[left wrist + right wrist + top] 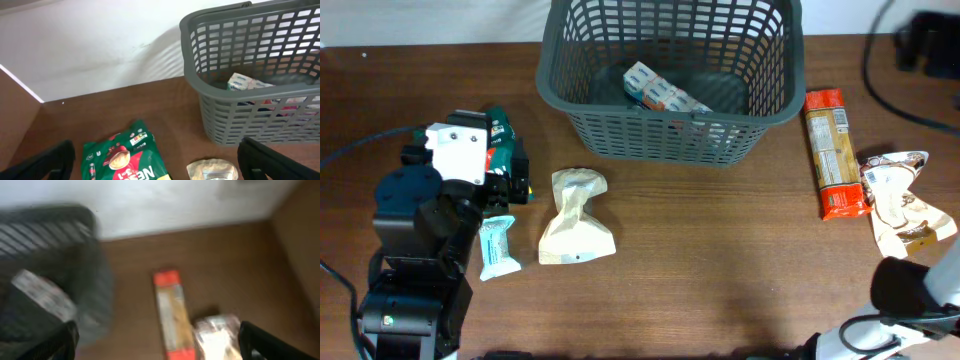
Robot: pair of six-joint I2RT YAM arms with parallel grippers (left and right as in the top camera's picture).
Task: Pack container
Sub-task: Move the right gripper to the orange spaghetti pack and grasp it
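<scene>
Packing looks barely begun: white-and-blue packets (660, 92) lie in the large dark grey plastic lattice basket (650, 140), ahead-right of the left gripper (160, 162) and ahead-left of the right gripper (160, 342), both spread wide and empty; a green snack bag (125, 162) and long orange packet (835, 150) wait outside.

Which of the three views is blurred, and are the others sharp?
Right wrist view: smeared throughout, long orange-red packet and dark grey slotted plastic basket soft-edged. Left wrist view: sharp, striped shadow on the white wall beside the basket. Overhead view: sharp, evenly lit.
</scene>
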